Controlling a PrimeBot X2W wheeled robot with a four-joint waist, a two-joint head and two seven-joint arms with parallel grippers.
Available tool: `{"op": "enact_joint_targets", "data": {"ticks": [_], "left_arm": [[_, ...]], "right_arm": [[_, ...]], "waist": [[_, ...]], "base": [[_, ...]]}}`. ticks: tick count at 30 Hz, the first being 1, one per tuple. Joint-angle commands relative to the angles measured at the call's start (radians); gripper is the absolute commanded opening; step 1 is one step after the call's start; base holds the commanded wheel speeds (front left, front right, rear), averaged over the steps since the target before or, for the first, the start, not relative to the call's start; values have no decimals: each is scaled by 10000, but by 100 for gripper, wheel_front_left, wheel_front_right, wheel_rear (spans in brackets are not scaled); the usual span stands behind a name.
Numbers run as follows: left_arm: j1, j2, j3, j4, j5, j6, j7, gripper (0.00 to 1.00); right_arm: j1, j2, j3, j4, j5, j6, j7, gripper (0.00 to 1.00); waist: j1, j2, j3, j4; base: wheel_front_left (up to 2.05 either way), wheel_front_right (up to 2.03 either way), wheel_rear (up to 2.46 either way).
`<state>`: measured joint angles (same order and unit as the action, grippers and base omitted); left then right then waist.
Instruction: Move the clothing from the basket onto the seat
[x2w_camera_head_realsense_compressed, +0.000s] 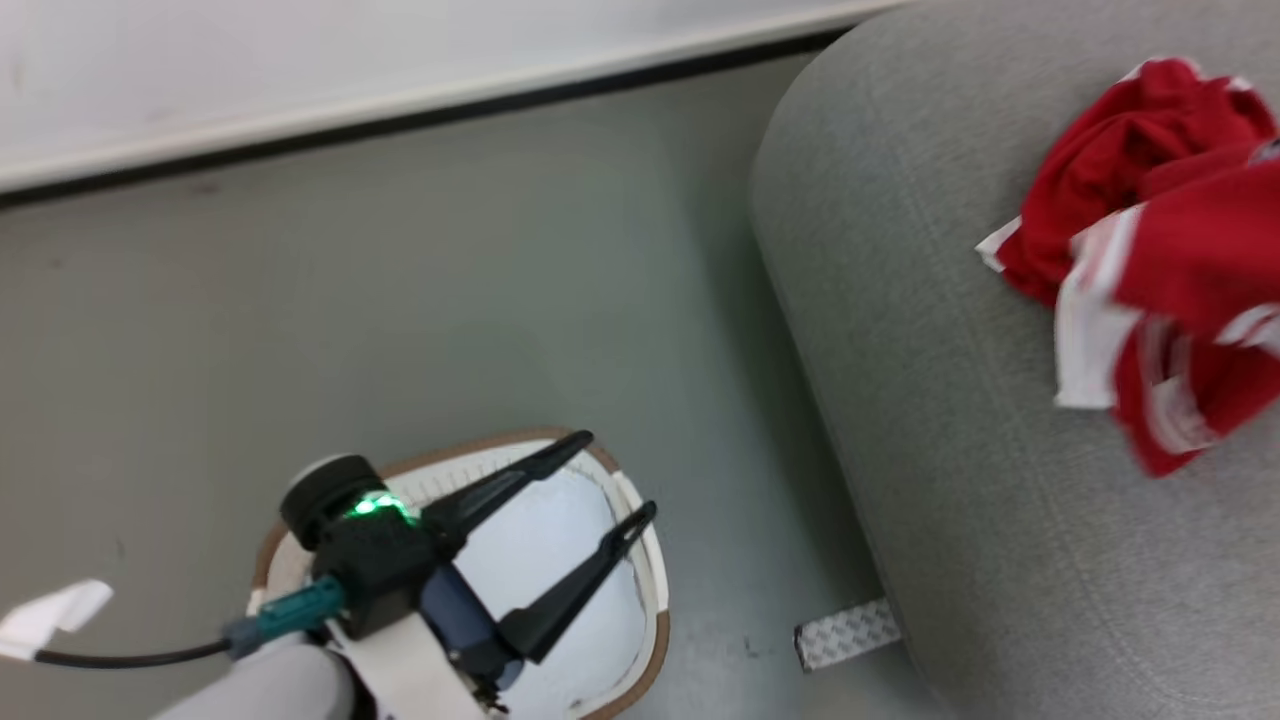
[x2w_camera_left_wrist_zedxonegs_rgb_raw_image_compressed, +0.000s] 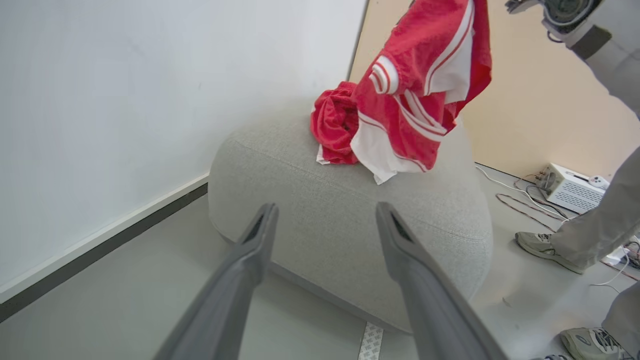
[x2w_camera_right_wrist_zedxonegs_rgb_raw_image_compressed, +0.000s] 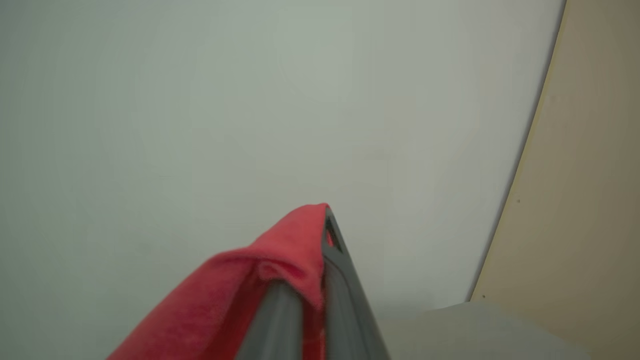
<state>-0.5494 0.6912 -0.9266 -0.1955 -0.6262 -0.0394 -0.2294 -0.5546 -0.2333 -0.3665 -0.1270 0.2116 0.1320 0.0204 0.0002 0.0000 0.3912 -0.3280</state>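
Observation:
My left gripper is open and holds nothing above the white basket with its tan rim; the basket's pale lining shows bare between the fingers. The large grey seat stands to the right. One crumpled red garment lies on the seat. A second red garment with white stripes hangs over the seat from my right arm. In the right wrist view my right gripper is shut on red cloth draped over its fingers.
A white wall with a dark skirting runs behind the floor. A patch of patterned tape lies by the seat's foot. A person's legs and shoes stand right of the seat, near a white box and floor cables.

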Motion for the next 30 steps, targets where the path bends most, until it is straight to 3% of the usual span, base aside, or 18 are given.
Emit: {"op": "enact_joint_targets", "data": {"ticks": [1,8,17,23,25,26,27,28,30], "left_arm": [[-98,247,100,-119,74,-33,-35,100],[-227,1105,510,-685,44,-75,-50,100],[-246,1522,806,-896,-39,-121,-164,100],[-154,1440,871,-773,-108,-102,-204,100],[-145,1373,872,-743,-110,-95,-221,100],[-140,1335,862,-705,-113,-95,-229,100],[-133,1287,845,-663,-123,-99,-236,100],[-118,1226,818,-609,-135,-106,-240,100],[-50,1081,768,-450,-163,-101,-261,100]], "right_arm": [[-514,-396,-421,300,51,-26,149,0],[-1627,-1113,-1996,1750,-532,-26,1214,0],[-1026,-375,-2264,3871,-2070,-26,2265,0],[-673,-74,-1862,4283,-2244,-26,3085,0],[-692,-137,-1772,4368,-2258,-26,3117,20],[-727,-195,-1733,4429,-2276,-26,3066,43],[-765,-271,-1685,4508,-2286,-26,3052,43],[-794,-369,-1631,4632,-2293,-26,3013,100],[-844,-495,-1442,4916,-2051,-26,2982,100]], "waist": [[-2,0,753,308],[-2,0,1890,592],[-2,0,2505,863],[-2,0,2326,858],[-2,0,2213,851],[-2,0,2134,847],[-2,0,2041,845],[-2,0,1921,849],[-2,0,1600,856]], "base": [[0,0,0],[0,0,0],[0,0,0],[0,0,0],[0,0,0],[0,0,0],[0,0,0],[0,0,0],[0,0,0]]}}
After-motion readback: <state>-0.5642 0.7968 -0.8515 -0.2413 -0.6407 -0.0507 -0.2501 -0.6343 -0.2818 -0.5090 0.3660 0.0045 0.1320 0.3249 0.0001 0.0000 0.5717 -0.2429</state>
